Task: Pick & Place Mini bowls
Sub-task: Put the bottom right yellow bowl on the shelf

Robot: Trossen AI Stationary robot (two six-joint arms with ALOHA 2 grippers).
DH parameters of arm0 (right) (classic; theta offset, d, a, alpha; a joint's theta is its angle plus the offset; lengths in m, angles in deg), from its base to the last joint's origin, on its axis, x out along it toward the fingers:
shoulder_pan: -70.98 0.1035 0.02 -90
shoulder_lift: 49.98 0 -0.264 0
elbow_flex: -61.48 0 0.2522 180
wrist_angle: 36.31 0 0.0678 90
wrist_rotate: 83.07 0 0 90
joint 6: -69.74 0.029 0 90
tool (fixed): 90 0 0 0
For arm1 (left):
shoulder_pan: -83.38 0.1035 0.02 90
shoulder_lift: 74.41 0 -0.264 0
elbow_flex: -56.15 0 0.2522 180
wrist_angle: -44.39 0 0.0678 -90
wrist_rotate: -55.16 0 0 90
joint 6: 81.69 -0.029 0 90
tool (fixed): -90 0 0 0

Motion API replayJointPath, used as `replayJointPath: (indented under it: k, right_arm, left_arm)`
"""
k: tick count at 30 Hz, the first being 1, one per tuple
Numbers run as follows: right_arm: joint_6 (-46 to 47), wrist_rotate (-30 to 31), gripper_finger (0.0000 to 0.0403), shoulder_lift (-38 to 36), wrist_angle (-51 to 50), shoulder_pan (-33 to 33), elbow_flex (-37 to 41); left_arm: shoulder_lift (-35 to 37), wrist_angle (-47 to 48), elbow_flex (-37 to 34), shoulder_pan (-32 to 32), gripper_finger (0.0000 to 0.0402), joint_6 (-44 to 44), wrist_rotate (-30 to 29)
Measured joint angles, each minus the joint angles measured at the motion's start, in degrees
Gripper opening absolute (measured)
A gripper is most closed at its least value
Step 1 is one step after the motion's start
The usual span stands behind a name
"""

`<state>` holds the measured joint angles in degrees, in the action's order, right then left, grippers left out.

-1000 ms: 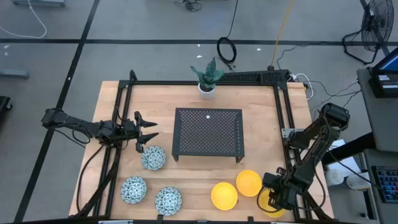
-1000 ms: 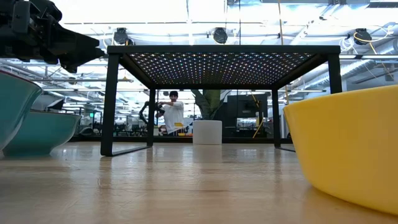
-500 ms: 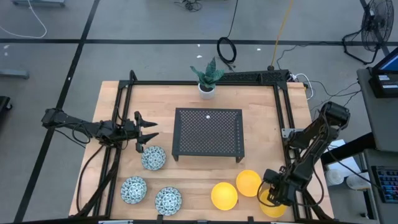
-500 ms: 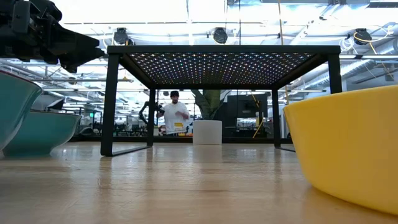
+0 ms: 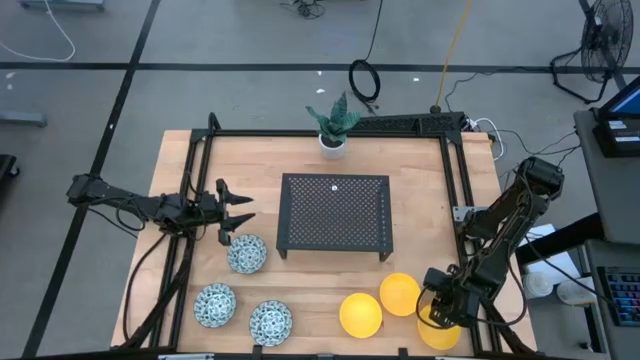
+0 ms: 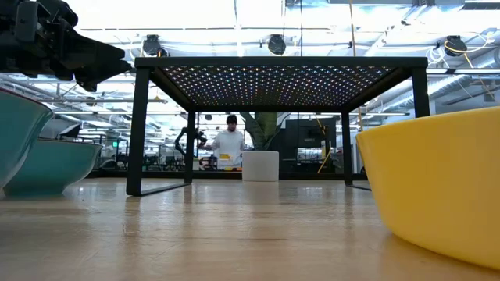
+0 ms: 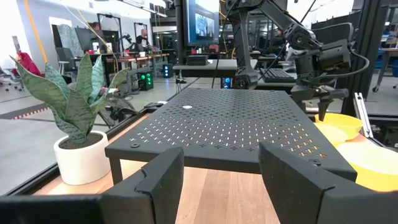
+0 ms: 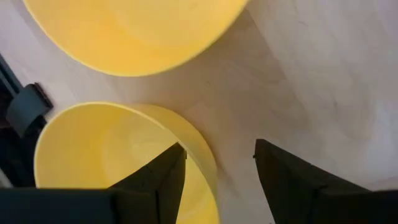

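Wooden table, black mesh stand, lab beyond.

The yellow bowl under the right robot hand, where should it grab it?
By the thin rim, from above. The small round plain yellow bowl sits upright and open on the wooden table, and the right gripper hangs open with one finger inside the rim and one outside.

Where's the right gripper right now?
High view: right gripper sits at the table's front right corner, open over the rim of the outermost yellow bowl.
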<state>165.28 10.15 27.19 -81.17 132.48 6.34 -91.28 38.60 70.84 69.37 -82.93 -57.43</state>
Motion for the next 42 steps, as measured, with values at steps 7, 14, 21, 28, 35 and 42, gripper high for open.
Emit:
replayJointPath:
  k: [7,14,21,28,35,42]
  right_arm:
    - [0.14,-0.02,0.0180,0.00,-1.19,0.00,0.00]
    - [-0.03,-0.02,0.0180,0.00,-1.34,0.00,-0.02]
    - [-0.20,-0.24,0.0149,0.00,-1.76,0.00,-0.02]
    - [-0.59,-0.30,0.0086,0.00,-1.76,0.00,-0.07]
    - [-0.67,-4.39,0.0022,0.00,-1.69,-0.02,-0.09]
    - [-2.11,-4.98,0.0007,-0.02,1.47,-0.02,-0.09]
  left_arm:
    - [0.00,0.00,0.00,-0.01,0.0212,0.01,0.00]
    - [0.00,0.00,0.00,0.00,0.0212,-0.01,0.00]
    - [0.00,0.00,0.00,0.00,0.0212,0.00,0.00]
    - [0.00,0.00,0.00,0.00,0.0212,0.00,0.00]
    - [0.00,0.00,0.00,0.01,0.0212,0.00,0.00]
    - [0.00,0.02,0.00,0.01,0.0212,-0.01,0.00]
